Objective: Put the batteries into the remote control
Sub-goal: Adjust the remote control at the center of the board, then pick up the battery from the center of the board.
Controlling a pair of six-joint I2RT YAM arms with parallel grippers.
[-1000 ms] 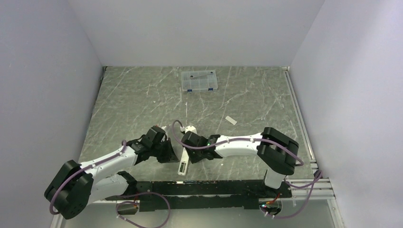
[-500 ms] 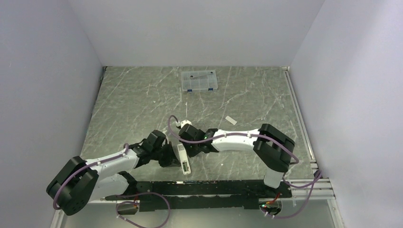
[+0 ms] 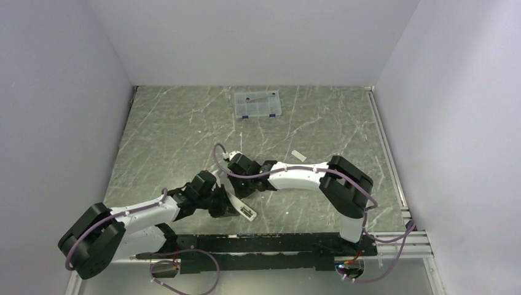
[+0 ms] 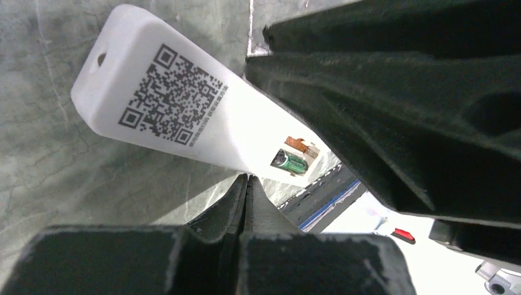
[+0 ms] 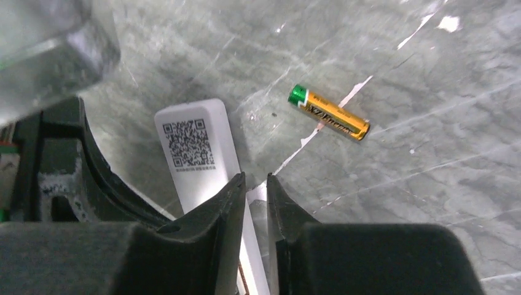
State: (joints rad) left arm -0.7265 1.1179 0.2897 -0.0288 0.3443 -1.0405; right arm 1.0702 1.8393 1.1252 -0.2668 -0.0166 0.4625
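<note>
The white remote control [image 3: 241, 208] lies back up near the table's front edge, with a QR label [image 4: 175, 97] on it. One dark green battery [image 4: 290, 162] sits in its open compartment, next to a copper contact. A second battery [image 5: 329, 112], copper-orange with a green end, lies loose on the table beyond the remote [image 5: 195, 146]. My left gripper [image 4: 247, 182] is shut and empty, its tip against the remote's long side. My right gripper [image 5: 254, 183] hovers over the remote's other edge, shut to a narrow gap and holding nothing.
The small flat white cover piece [image 3: 298, 155] lies right of the arms' meeting point. A clear compartment box with blue latches [image 3: 258, 104] stands at the back. A black rail [image 3: 276, 243] runs along the near edge just in front of the remote.
The remote has swung round on the table, its near end going from left to right. Both grippers moved with it, the right one shifting left and farther back.
</note>
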